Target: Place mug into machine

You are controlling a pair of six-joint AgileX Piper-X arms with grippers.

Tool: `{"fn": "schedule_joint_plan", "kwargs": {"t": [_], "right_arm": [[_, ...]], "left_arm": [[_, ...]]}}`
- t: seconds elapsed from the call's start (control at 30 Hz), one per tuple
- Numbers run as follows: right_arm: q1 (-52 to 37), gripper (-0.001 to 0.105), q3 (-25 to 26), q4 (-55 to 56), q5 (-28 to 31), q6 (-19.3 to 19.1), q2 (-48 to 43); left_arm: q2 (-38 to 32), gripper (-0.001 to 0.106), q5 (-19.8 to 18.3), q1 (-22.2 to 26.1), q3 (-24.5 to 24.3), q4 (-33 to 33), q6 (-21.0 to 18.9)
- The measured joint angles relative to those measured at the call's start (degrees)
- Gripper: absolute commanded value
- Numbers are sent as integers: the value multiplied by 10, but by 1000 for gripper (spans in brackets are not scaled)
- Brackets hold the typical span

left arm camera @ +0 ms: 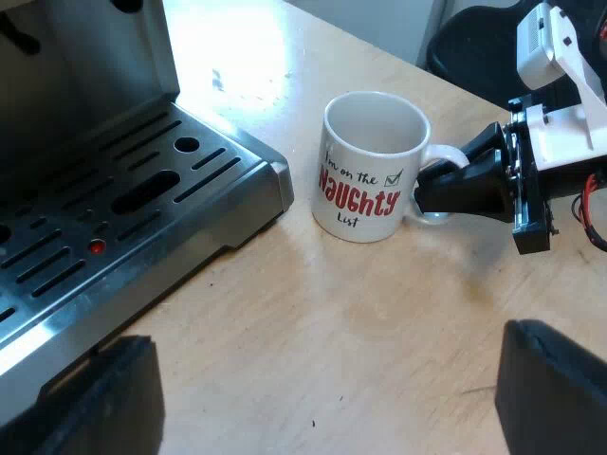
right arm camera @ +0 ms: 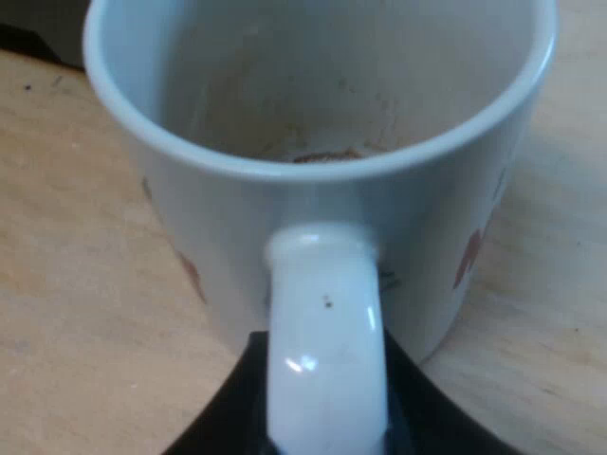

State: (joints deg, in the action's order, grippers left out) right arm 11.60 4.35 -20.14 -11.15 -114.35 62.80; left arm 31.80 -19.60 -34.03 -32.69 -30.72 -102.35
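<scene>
A white mug [left arm camera: 372, 171] printed "I'm on the Naughty List" stands upright on the wooden table, a short way off the espresso machine's drip tray [left arm camera: 133, 209]. My right gripper [left arm camera: 432, 190] is at its handle. In the right wrist view the mug [right arm camera: 313, 95] is very close, with a brown residue inside. Its handle [right arm camera: 327, 322] sits between my right gripper's [right arm camera: 327, 431] two black fingers [right arm camera: 228, 412], which press against both sides. My left gripper [left arm camera: 322, 412] hovers open above bare table near the mug, its fingers [left arm camera: 95, 398] wide apart with nothing between them.
The machine's steel body [left arm camera: 85, 57] rises behind the slotted tray, which has a small red float [left arm camera: 97, 246] in it. Bare wooden table [left arm camera: 332, 322] lies between tray and mug. A dark shape [left arm camera: 474, 38] sits beyond the table's edge.
</scene>
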Motion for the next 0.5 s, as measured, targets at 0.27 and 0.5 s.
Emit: {"fn": "schedule_joint_plan", "kwargs": {"t": [0.27, 0.5], "right_arm": [[0, 0, 0, 25, -5, 4, -81], [0, 0, 0, 101, -6, 12, -186]], "left_arm": [[0, 73, 0, 0, 0, 0, 9], [0, 73, 0, 0, 0, 0, 9]]}}
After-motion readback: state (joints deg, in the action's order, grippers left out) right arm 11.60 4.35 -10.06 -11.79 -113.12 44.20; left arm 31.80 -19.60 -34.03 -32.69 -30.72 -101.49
